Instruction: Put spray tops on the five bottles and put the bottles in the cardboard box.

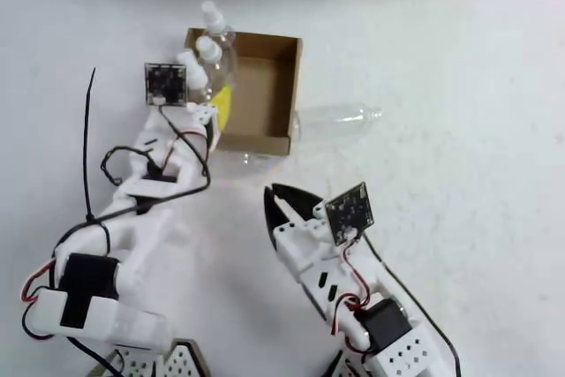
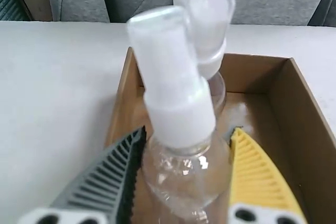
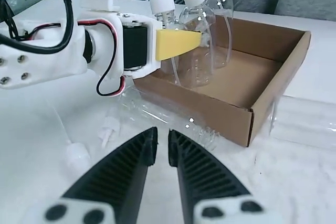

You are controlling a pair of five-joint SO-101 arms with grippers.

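Observation:
My left gripper (image 1: 212, 87) (image 2: 187, 129) is shut on a clear bottle (image 2: 178, 182) with a white spray top (image 2: 173, 82), holding it upright over the left side of the cardboard box (image 1: 295, 86) (image 2: 310, 124). More capped bottles (image 2: 210, 19) (image 3: 220, 9) stand in the box behind it. One uncapped clear bottle (image 1: 340, 116) (image 3: 310, 121) lies on the table right of the box. Another (image 1: 250, 158) (image 3: 163, 114) lies along the box's front wall. My right gripper (image 1: 281, 197) (image 3: 160, 135) hovers in front of that bottle, slightly open with nothing between its black fingers.
A loose white spray piece (image 3: 106, 129) lies on the table near the lying bottle, under the left arm (image 3: 68, 51). The left arm's cables (image 1: 115, 165) trail over the table's left part. Grey chairs stand beyond the far table edge.

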